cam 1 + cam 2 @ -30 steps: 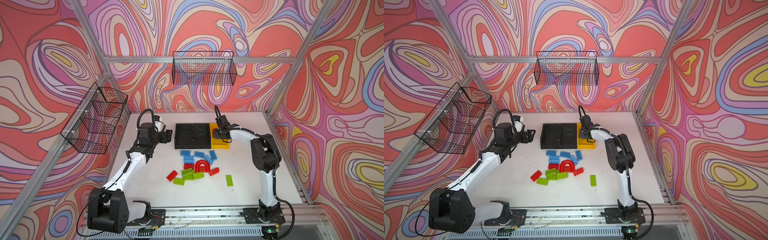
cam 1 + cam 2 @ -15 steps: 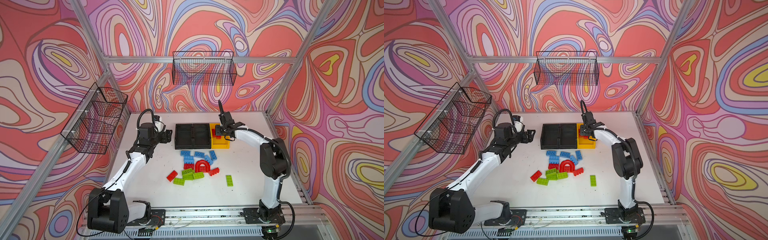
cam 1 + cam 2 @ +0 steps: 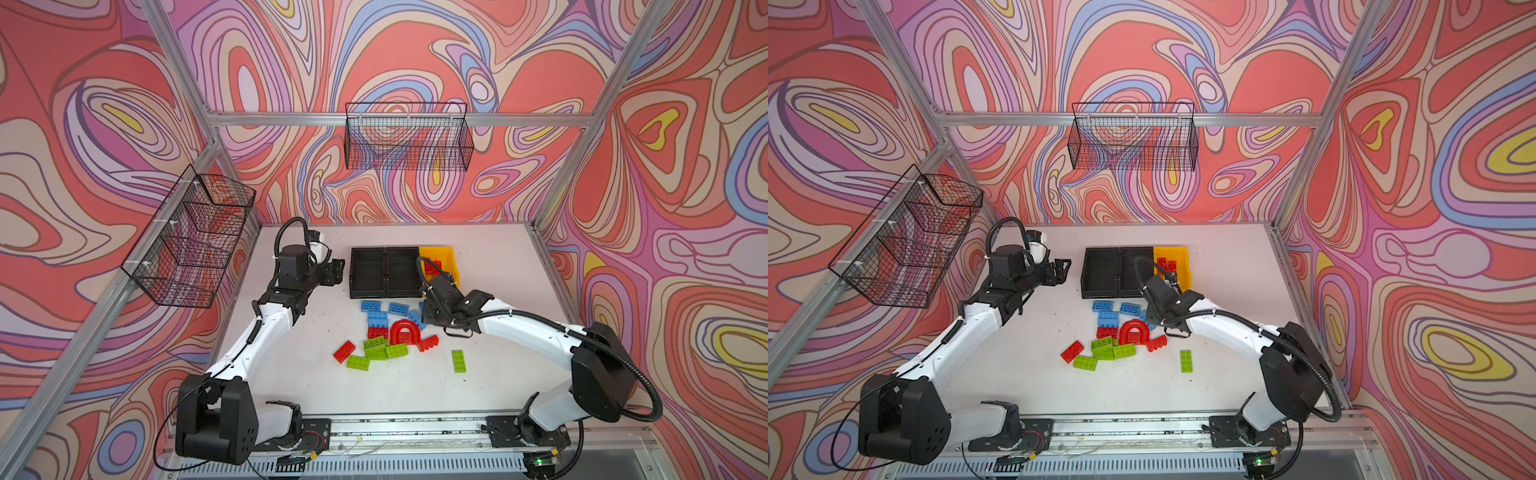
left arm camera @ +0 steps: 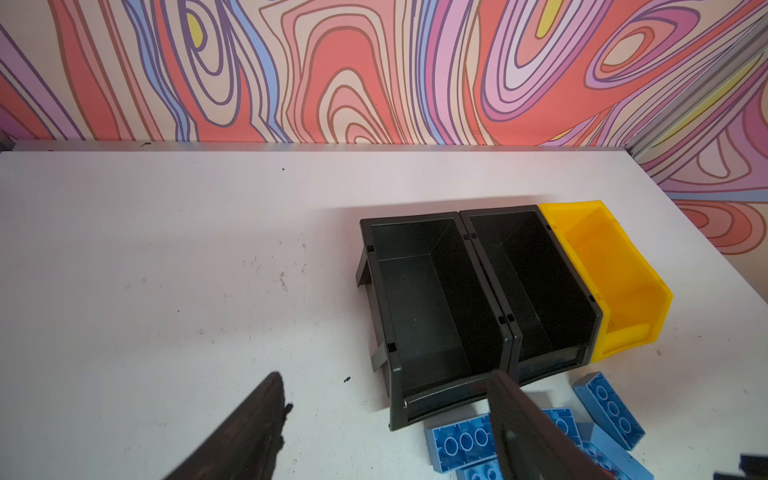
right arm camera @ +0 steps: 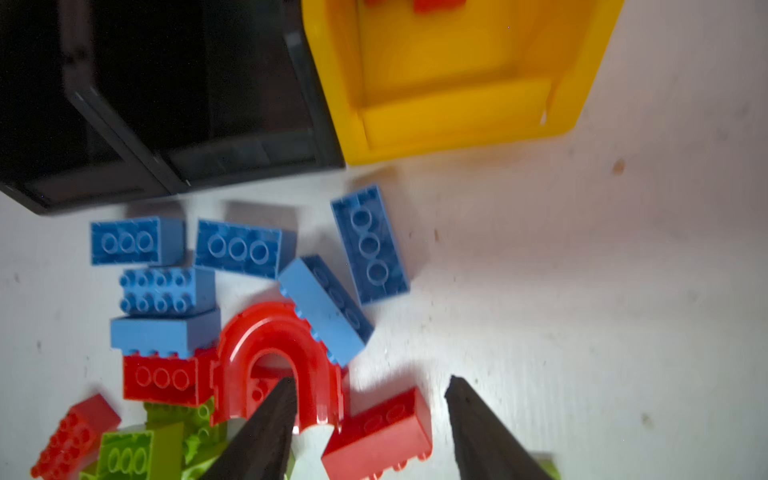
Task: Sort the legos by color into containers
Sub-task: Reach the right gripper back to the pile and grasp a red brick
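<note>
In both top views, mid-frame on the white counter (image 3: 291,374): two black bins (image 3: 384,272) touching side by side, yellow bin (image 3: 446,254) tight against their right. Inside the yellow bin, red bricks (image 3: 432,266). Just below the bins, blue bricks (image 3: 371,306). Below those, a red arch (image 3: 402,332) among loose red bricks (image 3: 344,351), then green bricks (image 3: 376,353). Alone at lower right, one green brick (image 3: 458,360). Just left of the black bins, left gripper (image 3: 334,272), spread, holding nothing. At the pile's upper right edge, right gripper (image 3: 427,318), pointing down, mostly hidden under its wrist. On the walls at upper centre and left, wire baskets (image 3: 409,143).

Left wrist view: at bottom of frame, left gripper (image 4: 386,376) wide, nothing between its fingers (image 4: 249,428). Centre right, black bins (image 4: 463,232), yellow bin (image 4: 623,270) at their right. In the lower right corner, blue bricks (image 4: 611,409), partly behind one finger.

Right wrist view, slightly blurred: at bottom of frame, right gripper (image 5: 370,380) wide, gripping nothing. One finger (image 5: 266,436) in front of the arch (image 5: 266,328), the other over bare counter, one of the loose red bricks (image 5: 378,432) seen in the gap; touching or not, cannot tell. Mid-left, blue bricks (image 5: 237,249). Lower left, green bricks (image 5: 124,457). Top centre, yellow bin (image 5: 457,120) with red bricks (image 5: 436,4) at the top edge. Upper left, black bins (image 5: 316,137).
</note>
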Motion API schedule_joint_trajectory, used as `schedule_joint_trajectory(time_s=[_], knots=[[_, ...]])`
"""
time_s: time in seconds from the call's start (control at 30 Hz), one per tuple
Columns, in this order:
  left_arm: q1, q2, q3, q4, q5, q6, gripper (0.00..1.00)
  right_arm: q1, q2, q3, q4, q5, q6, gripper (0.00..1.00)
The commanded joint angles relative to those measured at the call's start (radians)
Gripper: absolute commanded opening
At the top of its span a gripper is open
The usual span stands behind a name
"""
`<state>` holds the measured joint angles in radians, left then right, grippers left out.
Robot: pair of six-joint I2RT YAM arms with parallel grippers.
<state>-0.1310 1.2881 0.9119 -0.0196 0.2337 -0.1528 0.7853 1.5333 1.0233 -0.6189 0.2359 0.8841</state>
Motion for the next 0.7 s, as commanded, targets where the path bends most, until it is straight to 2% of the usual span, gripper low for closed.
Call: schedule_joint_trajectory(time_s=[0.0, 0.13, 0.23, 0.4, 0.67], knots=[[-0.002, 0.011, 0.029, -0.020, -0.013, 0.016, 0.79, 0.050, -0.023, -0.065, 0.008, -0.011, 0.234, 0.66], [-0.002, 0.019, 0.030, -0.018, -0.002, 0.012, 0.79, 0.065, -0.042, -0.114, 0.047, -0.043, 0.288, 0.76], [-0.002, 0.023, 0.031, -0.021, -0.001, 0.012, 0.79, 0.065, -0.031, -0.134, 0.083, -0.071, 0.302, 0.79], [-0.002, 0.020, 0.028, -0.021, -0.004, 0.013, 0.79, 0.063, 0.031, -0.117, 0.110, -0.114, 0.302, 0.78], [-0.002, 0.015, 0.028, -0.019, -0.002, 0.013, 0.79, 0.059, 0.072, -0.135, 0.125, -0.138, 0.328, 0.68]])
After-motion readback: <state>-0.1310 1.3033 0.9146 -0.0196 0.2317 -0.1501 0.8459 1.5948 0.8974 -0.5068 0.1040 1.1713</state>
